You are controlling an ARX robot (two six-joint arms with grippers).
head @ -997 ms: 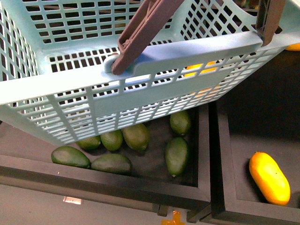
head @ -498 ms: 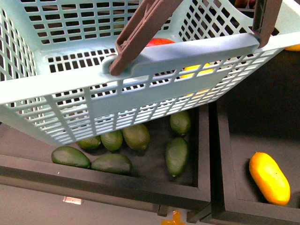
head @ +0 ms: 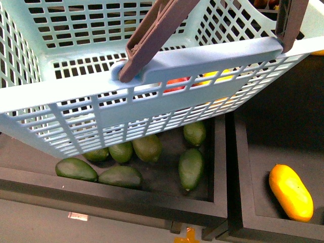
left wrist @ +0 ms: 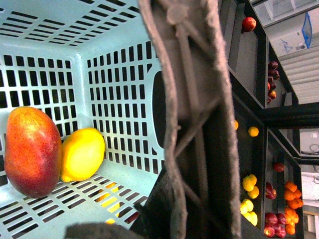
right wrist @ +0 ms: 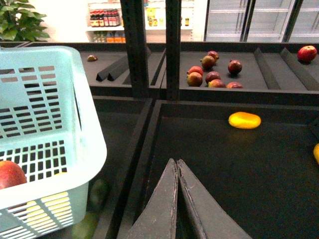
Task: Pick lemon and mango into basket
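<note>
The aqua basket (head: 76, 96) hangs tilted above the fruit bins and fills the top of the front view. The mango (left wrist: 32, 149), red shading to orange, lies on the basket floor against the lemon (left wrist: 82, 154). Both show through the slots in the front view, mango (head: 174, 83) and lemon (head: 217, 76). My left gripper (left wrist: 164, 214) is shut on the basket's brown handle (left wrist: 194, 114). My right gripper (right wrist: 176, 162) is shut and empty, beside the basket (right wrist: 50, 124) over a dark bin. The mango (right wrist: 9, 174) shows at that basket's edge.
Several dark green fruits (head: 147, 147) lie in the black bin under the basket. An all-yellow elongated fruit (head: 291, 192) lies in the bin to the right, and another (right wrist: 244, 120) beyond my right gripper. Red fruits (right wrist: 212, 72) sit on the far shelf behind black dividers (right wrist: 172, 50).
The mango was absent a second ago, showed above the basket's near rim half a second ago, and now lies lower inside beside the lemon. The basket has barely moved.
</note>
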